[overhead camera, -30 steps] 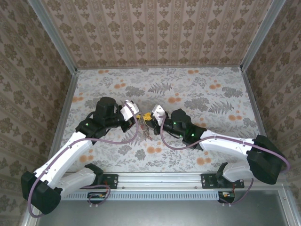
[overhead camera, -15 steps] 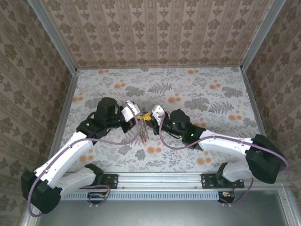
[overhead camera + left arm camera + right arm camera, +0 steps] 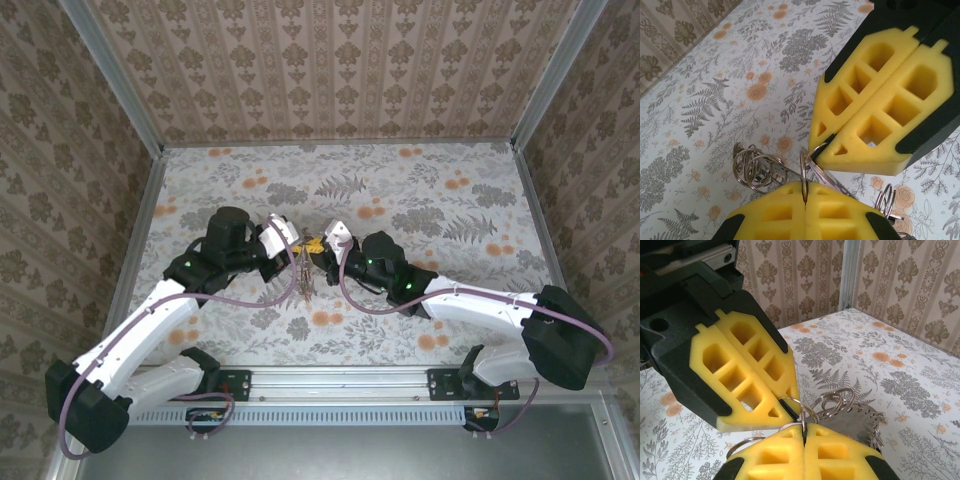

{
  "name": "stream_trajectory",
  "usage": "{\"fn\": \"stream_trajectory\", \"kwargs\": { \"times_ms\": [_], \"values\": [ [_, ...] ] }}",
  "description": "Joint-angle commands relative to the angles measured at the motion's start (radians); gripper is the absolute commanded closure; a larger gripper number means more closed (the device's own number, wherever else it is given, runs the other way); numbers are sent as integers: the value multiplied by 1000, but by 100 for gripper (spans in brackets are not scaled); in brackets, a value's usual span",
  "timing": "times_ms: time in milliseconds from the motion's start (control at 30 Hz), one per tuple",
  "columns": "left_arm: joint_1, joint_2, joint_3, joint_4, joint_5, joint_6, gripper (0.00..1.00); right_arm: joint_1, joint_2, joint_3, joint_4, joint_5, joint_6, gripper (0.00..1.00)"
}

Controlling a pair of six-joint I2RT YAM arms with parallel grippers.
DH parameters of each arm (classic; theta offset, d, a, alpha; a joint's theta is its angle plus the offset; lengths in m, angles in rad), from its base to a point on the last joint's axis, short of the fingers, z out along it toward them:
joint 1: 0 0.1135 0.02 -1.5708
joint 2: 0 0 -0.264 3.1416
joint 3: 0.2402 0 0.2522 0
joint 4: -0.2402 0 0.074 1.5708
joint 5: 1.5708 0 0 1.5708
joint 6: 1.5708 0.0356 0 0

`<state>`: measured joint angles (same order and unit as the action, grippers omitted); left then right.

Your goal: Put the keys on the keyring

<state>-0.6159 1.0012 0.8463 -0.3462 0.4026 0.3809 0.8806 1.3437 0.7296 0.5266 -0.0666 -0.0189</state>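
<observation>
My left gripper point(image 3: 299, 250) and right gripper point(image 3: 318, 250) meet tip to tip above the table's middle. In the left wrist view my left gripper point(image 3: 804, 199) is shut on a thin metal split ring point(image 3: 803, 167) seen edge-on. The right gripper's yellow fingers point(image 3: 880, 105) pinch a wire loop beside it, and a thin flat metal strip point(image 3: 837, 182) slants down from them. In the right wrist view my right gripper point(image 3: 803, 436) is shut on a thin ring point(image 3: 801, 416). Behind it hangs the flat dull grey keyring point(image 3: 867, 422), small rings point(image 3: 837, 397) threaded along its edge. The keys' heads are hidden.
A cluster of linked split rings point(image 3: 756, 167) dangles left of my left fingers and another ring point(image 3: 885, 199) to the right. The bundle point(image 3: 304, 280) hangs just over the flowered tabletop point(image 3: 450, 200). Patterned walls and metal rails point(image 3: 140, 230) close in the table.
The right gripper has stayed where it was. The hanging bundle has swung from a slant to nearly straight down. Both grippers stay shut.
</observation>
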Motion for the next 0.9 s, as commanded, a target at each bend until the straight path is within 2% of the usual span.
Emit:
{"fn": "stream_trajectory", "kwargs": {
  "times_ms": [0, 167, 433, 867],
  "values": [
    [-19, 19, 17, 16, 33, -4, 100, -5, -21, 25, 45, -7, -1, 100],
    [-19, 28, 25, 12, 35, -5, 100, -6, -23, 30, 44, -22, -9, 100],
    [-27, -5, 7, 54, 47, 20, 100, -6, -16, 47, -22, 30, 7, 100],
    [-54, -52, -23, 73, 79, 112, 100, -53, -28, 60, -53, 49, 185, 100]
  ]
}}
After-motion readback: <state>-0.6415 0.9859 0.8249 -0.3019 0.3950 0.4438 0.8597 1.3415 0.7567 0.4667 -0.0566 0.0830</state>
